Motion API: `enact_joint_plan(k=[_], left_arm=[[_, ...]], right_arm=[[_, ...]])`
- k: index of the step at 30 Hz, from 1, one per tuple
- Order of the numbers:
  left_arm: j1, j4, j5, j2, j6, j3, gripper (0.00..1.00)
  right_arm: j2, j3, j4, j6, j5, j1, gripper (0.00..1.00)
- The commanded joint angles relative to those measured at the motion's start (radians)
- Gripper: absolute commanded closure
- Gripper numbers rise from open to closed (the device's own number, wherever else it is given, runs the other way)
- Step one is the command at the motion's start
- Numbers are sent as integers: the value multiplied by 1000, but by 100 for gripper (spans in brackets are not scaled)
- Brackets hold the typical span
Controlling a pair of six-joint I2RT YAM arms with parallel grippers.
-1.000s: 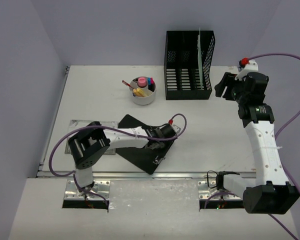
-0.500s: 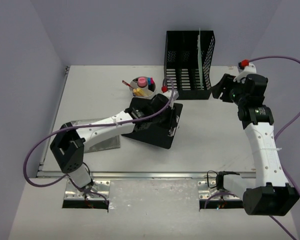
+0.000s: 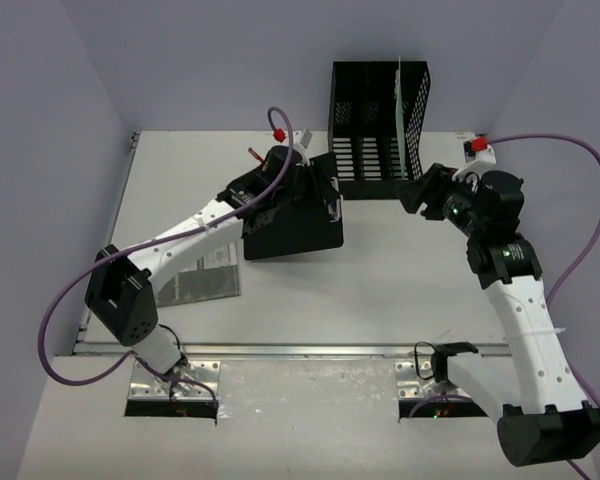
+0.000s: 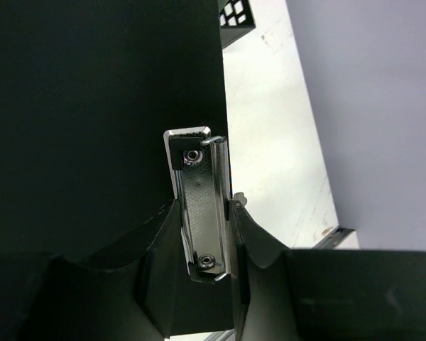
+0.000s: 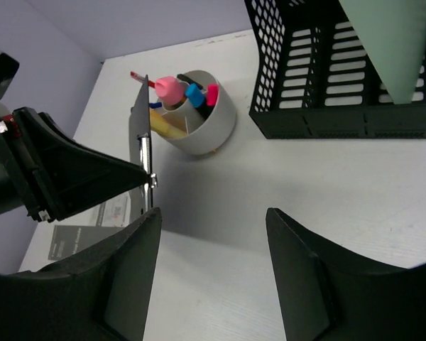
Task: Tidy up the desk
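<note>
Left gripper (image 4: 202,234) is clamped on the metal clip (image 4: 199,206) of the clipboard (image 3: 290,225), holding it up over the desk (image 3: 410,270), right by the cup (image 5: 206,121) and rack (image 3: 375,120). Right gripper (image 5: 213,220) has its jaws apart and empty, hovering beside the rack

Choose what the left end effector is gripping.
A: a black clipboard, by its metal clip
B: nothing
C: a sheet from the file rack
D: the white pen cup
A: in the left wrist view the left end effector is closed on the silver clip of the black clipboard.
</note>
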Motion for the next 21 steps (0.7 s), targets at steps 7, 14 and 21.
enact_joint_plan(k=[7, 14, 21], left_arm=[[18, 118, 71, -81, -142, 83, 100], [39, 120, 72, -81, -199, 126, 100], [47, 118, 74, -85, -233, 149, 100]], right_arm=[[35, 17, 119, 76, 113, 212, 34], [113, 59, 141, 137, 150, 295, 35], [166, 97, 164, 102, 168, 345, 36]])
